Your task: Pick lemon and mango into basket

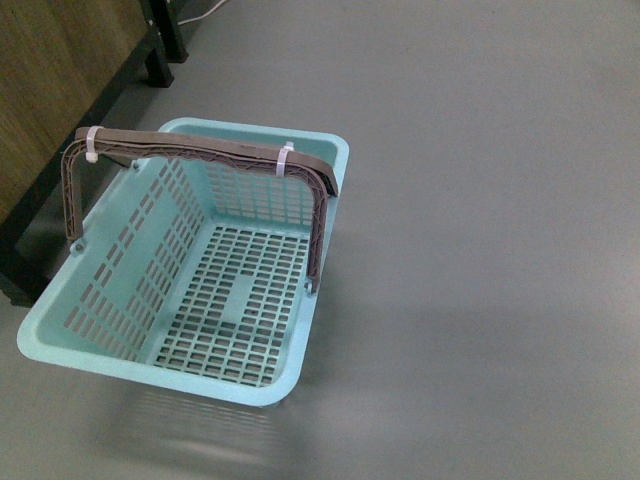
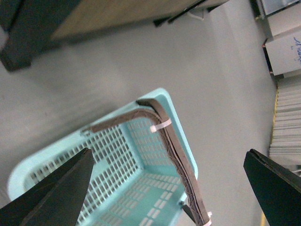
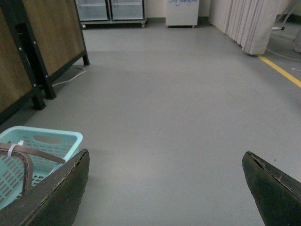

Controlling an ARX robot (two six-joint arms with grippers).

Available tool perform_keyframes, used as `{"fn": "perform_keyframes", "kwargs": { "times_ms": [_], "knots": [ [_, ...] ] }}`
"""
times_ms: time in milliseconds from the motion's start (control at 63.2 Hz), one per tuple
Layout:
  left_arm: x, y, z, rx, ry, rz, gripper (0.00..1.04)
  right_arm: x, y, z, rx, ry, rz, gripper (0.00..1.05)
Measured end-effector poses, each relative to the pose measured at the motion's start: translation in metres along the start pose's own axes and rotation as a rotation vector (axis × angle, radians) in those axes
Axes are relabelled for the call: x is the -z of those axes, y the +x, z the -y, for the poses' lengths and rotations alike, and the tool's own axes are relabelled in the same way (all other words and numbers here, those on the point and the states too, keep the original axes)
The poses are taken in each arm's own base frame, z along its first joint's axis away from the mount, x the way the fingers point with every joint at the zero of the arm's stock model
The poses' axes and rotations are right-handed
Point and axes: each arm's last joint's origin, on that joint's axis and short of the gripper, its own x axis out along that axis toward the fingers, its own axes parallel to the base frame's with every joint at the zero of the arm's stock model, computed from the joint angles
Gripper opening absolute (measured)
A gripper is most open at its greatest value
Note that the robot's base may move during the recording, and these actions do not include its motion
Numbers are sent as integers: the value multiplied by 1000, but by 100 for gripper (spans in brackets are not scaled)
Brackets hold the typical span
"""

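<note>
Front view, slotted turquoise basket [image 1: 160, 376], brown handles [image 1: 200, 150]

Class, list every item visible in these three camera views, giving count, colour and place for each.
Plastic lattice shopping basket: one, light turquoise, empty, on the floor.
Swing handles: two, brown, raised across the basket.
Zip ties: two, white, binding the handles.
Smooth floor: one, grey, everywhere underneath.
Black-framed wooden panels: two, brown, left of the basket.
Floor stripe: one, yellow, beside the pale curtain.
Left pincer: one, black, open, above the basket.
Right pincer: one, black, open, above bare floor beside the basket.
</note>
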Motion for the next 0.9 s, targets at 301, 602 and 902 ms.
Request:
{"fn": "perform_keyframes", "kwargs": {
  "times_ms": [301,602,902],
  "knots": [
    [51,101,-5,-67,-294,-158,98,0,0,0,0,0,0,96],
    [96,166,33,4,-342,-265,98,0,0,0,0,0,0,96],
    [122,202,59,13,-324,-313,96,0,0,0,0,0,0,96]
  ]
}}
